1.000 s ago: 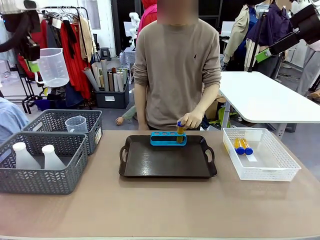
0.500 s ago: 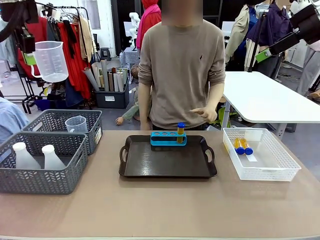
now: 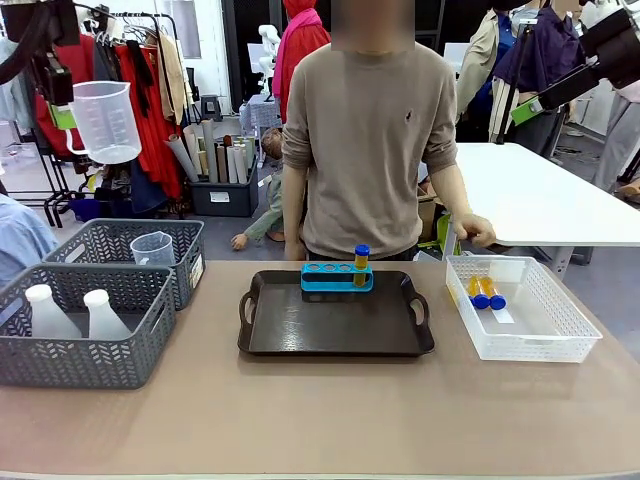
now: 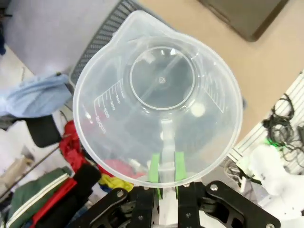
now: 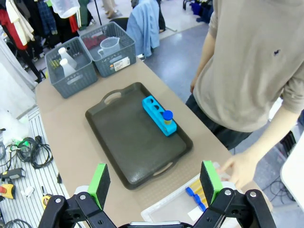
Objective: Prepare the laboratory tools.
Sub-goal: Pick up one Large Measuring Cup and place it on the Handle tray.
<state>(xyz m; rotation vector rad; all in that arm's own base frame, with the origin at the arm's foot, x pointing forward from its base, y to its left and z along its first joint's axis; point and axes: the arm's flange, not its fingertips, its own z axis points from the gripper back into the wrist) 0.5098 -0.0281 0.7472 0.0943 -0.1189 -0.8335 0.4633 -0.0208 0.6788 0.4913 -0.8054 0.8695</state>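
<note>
High at the left, my left gripper [image 3: 62, 112] is shut on the handle of a clear measuring beaker [image 3: 103, 120]. In the left wrist view the green pads [image 4: 153, 167] pinch that handle, and the beaker [image 4: 159, 95] is seen from above. My right gripper [image 3: 527, 108] hangs high at the right, open [image 5: 155, 184] and holding nothing. A blue rack [image 3: 337, 277] stands on the dark tray [image 3: 335, 335] with one amber blue-capped tube [image 3: 361, 262] in it. Two more tubes [image 3: 485, 292] lie in the white basket [image 3: 545, 345]. The person's hand [image 3: 475, 232] is at that basket's far edge.
The front grey basket [image 3: 80, 360] holds two white bottles [image 3: 45, 310]. A second beaker [image 3: 152, 248] stands in the grey basket behind it [image 3: 110, 245]. A white table [image 3: 540, 195] stands at the back right. Bare tabletop lies in front of the tray.
The person let go of the tube in the rack and moved the hand right to the white basket. My left gripper carried the beaker slightly up and left.
</note>
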